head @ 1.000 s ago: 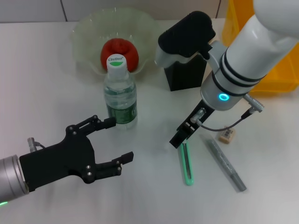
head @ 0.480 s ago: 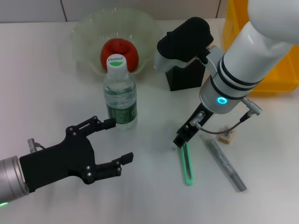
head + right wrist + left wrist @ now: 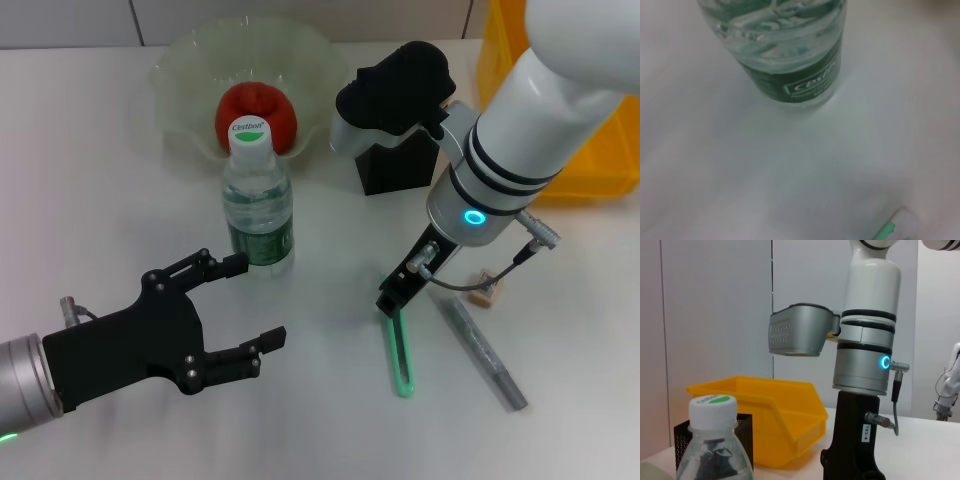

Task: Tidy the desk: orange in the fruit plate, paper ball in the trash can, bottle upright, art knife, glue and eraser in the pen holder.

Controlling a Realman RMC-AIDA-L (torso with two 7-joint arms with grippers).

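Note:
The clear water bottle (image 3: 258,205) stands upright on the white desk; it also shows in the left wrist view (image 3: 712,440) and the right wrist view (image 3: 790,50). An orange-red fruit (image 3: 256,112) lies in the glass fruit plate (image 3: 180,70). The black pen holder (image 3: 398,165) stands behind my right arm. My right gripper (image 3: 395,296) hangs just above the far end of the slim green art knife (image 3: 402,352), whose tip shows in the right wrist view (image 3: 894,228). The grey pen-shaped glue (image 3: 485,350) and small eraser (image 3: 485,292) lie beside it. My left gripper (image 3: 258,300) is open and empty, in front of the bottle. No paper ball or trash can is in view.
A yellow bin (image 3: 590,150) stands at the back right, also in the left wrist view (image 3: 765,410). The right arm (image 3: 862,365) rises close beside the pen holder (image 3: 745,440).
My right gripper has moved slightly right and down, closer to the green knife's far end. The left arm has not moved.

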